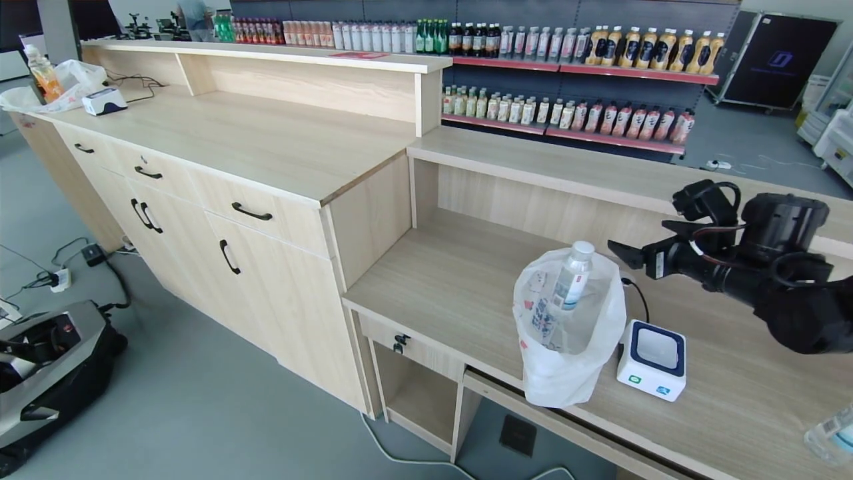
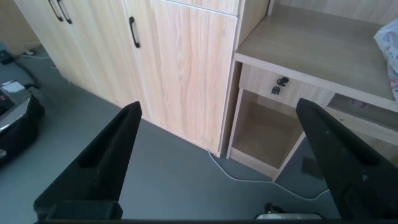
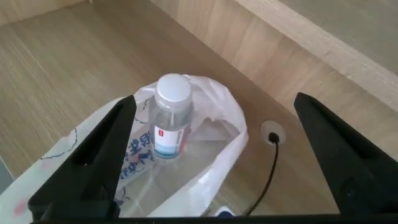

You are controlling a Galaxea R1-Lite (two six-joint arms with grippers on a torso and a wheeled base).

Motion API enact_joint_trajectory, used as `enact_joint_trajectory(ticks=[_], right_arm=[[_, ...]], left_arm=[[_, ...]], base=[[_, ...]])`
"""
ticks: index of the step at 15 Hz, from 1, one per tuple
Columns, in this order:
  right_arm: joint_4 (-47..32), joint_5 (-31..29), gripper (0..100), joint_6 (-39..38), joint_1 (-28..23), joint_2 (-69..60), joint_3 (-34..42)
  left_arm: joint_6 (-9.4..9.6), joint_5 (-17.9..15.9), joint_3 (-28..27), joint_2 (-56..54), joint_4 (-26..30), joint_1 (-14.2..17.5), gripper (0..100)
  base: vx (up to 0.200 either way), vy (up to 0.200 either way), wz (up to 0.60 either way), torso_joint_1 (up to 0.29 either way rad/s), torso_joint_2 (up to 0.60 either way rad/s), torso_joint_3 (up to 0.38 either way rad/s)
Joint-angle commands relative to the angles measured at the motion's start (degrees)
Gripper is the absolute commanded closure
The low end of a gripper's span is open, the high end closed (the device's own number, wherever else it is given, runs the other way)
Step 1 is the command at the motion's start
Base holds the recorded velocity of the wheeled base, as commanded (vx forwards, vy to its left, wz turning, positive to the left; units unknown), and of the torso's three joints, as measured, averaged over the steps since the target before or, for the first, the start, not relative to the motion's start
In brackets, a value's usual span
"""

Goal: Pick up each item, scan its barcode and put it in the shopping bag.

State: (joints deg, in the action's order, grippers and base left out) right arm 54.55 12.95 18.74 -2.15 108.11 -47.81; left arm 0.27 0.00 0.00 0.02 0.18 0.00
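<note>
Shopping bag (image 1: 566, 347) of white plastic stands open near the front edge of the lower counter (image 1: 453, 280), toward its left half. A clear bottle (image 1: 572, 277) with a white cap leans inside it, neck poking out of the mouth. Just beside the shopping bag, on the side toward the counter's right end, sits the scanner (image 1: 653, 360) — a small white box with a dark-rimmed top, its black cable running back to a hole near the rear wall.

The right gripper (image 1: 630, 257) hangs above the bag's far side, over the back part of the counter. Its fingers (image 3: 93, 162) are spread wide with nothing between them; in the right wrist view the bottle's cap lies below the gap. A second bottle (image 1: 830, 437) lies at the front edge near the right corner, cut off by the picture's border.

The left gripper (image 2: 219, 107) is off the counter, above the grey floor before the cabinet doors (image 2: 186, 68), well apart from the bag. Its fingers (image 2: 93, 168) are wide apart too, holding nothing.

Behind the counter — shelves (image 1: 573, 67) lined with drinks.
</note>
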Motion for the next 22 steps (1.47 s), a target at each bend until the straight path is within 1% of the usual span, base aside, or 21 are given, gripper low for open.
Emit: enact_joint_trajectory(ticks=[1, 4, 6, 8, 10, 11, 14, 15, 17, 18, 19, 22], right_arm=[[-0.32, -0.20, 0, 4.03, -5.68, -15.91, 9.67], [-0.68, -0.29, 0, 6.31, -9.19, -21.53, 12.66], [-0.76, -0.47, 0, 7.72, -13.24, -23.73, 16.08], [-2.61, -3.54, 0, 8.07, -15.78, -24.52, 18.37], [-5.07, -9.78, 0, 8.07, -17.37, -22.94, 19.25], [-5.07, -13.12, 0, 7.19, -17.37, -21.01, 20.13], [-3.75, -12.77, 0, -4.15, -17.81, -13.18, 22.50], [-2.70, -12.77, 0, -6.52, -17.81, -10.11, 23.03], [1.87, -12.68, 0, -7.66, -17.63, -6.86, 23.38], [6.27, -11.72, 0, -8.01, -17.54, -3.96, 23.38], [8.55, -10.75, 0, -7.93, -17.63, -2.37, 23.38], [14.62, -10.49, 0, -5.47, -18.77, 2.11, 23.47]], left_arm=[[0.00, 0.00, 0.00, -0.02, -0.01, 0.00, 0], [0.00, 0.00, 0.00, -0.02, -0.01, 0.00, 0], [0.00, 0.00, 0.00, -0.02, -0.01, 0.00, 0], [0.00, 0.00, 0.00, -0.02, -0.01, 0.00, 0], [0.00, 0.00, 0.00, -0.02, -0.01, 0.00, 0], [0.00, 0.00, 0.00, -0.02, -0.01, 0.00, 0], [0.00, 0.00, 0.00, -0.02, -0.01, 0.00, 0], [0.00, 0.00, 0.00, -0.02, -0.01, 0.00, 0], [0.00, 0.00, 0.00, -0.02, -0.01, 0.00, 0], [0.00, 0.00, 0.00, -0.02, -0.01, 0.00, 0], [0.00, 0.00, 0.00, -0.02, -0.01, 0.00, 0], [0.00, 0.00, 0.00, -0.02, -0.01, 0.00, 0]], base=[[0.000, 0.000, -0.60, 0.002, -0.01, 0.002], [0.000, 0.000, -0.60, 0.001, -0.01, 0.004], [0.000, 0.000, -0.60, 0.002, 0.00, 0.007], [0.000, 0.000, -0.60, 0.002, 0.00, 0.000], [0.000, 0.000, -0.60, 0.005, 0.00, 0.000], [0.000, 0.000, -0.60, -0.002, 0.00, 0.007], [0.000, 0.000, 0.00, 0.000, 0.00, 0.000], [0.000, 0.000, 0.00, 0.000, 0.00, 0.000], [0.000, 0.000, 0.00, 0.000, 0.00, 0.000], [0.000, 0.000, 0.00, 0.000, 0.00, 0.000], [0.000, 0.000, 0.00, 0.000, 0.00, 0.000], [0.000, 0.000, 0.00, 0.000, 0.00, 0.000]])
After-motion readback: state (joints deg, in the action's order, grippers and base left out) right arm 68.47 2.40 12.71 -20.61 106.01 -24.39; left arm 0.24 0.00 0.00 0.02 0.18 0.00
